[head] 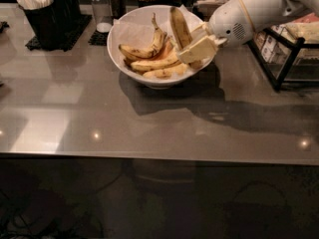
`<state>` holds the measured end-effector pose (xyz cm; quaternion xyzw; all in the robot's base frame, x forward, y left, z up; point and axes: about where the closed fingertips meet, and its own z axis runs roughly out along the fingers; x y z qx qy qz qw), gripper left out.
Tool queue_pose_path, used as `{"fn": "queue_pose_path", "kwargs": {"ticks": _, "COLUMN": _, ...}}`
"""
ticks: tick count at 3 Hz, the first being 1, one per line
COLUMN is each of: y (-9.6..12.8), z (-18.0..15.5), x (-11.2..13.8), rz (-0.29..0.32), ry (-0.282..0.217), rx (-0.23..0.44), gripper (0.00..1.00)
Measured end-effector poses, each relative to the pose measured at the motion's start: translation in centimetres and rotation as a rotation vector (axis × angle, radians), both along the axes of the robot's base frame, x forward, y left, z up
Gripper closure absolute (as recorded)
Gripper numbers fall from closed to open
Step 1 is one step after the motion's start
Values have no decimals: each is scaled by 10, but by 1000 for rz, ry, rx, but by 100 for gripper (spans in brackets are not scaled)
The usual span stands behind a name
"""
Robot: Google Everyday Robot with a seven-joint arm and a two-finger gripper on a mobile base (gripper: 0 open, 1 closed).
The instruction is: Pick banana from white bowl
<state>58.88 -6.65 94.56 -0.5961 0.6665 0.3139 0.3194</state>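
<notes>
Camera view: gripper over the right side of the white bowl, reaching in from the right, fingers closed on the banana. The banana stands nearly upright, dark tip up, held near its lower end; that end is hidden behind the fingers, so contact with the pile below cannot be told. Smaller bananas lie in the bowl on the paper lining. The bowl sits on the tabletop, with a black cutlery holder to the back left and a black wire rack at right. Risks, as judged: the grip is low on a long fruit, so it could pivot or slip out during the lift; soft ripe skin may give under pressure; a sideways pull could catch the rim and drag or tip the bowl, or swing the banana into the rack.
</notes>
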Motion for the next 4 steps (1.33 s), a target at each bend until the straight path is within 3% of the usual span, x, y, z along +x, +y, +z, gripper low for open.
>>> {"fn": "queue_pose_path", "kwargs": {"ticks": 1, "y": -18, "z": 48, "x": -53, "rz": -118, "ry": -126, "rx": 16, "gripper": 100}}
{"fn": "queue_pose_path", "kwargs": {"ticks": 2, "y": -38, "z": 63, "x": -112, "rz": -227, "ry": -184, "rx": 4, "gripper": 100}}
{"fn": "queue_pose_path", "kwargs": {"ticks": 3, "y": -79, "z": 41, "x": -155, "rz": -320, "ry": -149, "rx": 11, "gripper": 100}}
{"fn": "queue_pose_path", "kwargs": {"ticks": 4, "y": -87, "z": 39, "x": -161, "rz": -343, "ry": -143, "rx": 8, "gripper": 100}}
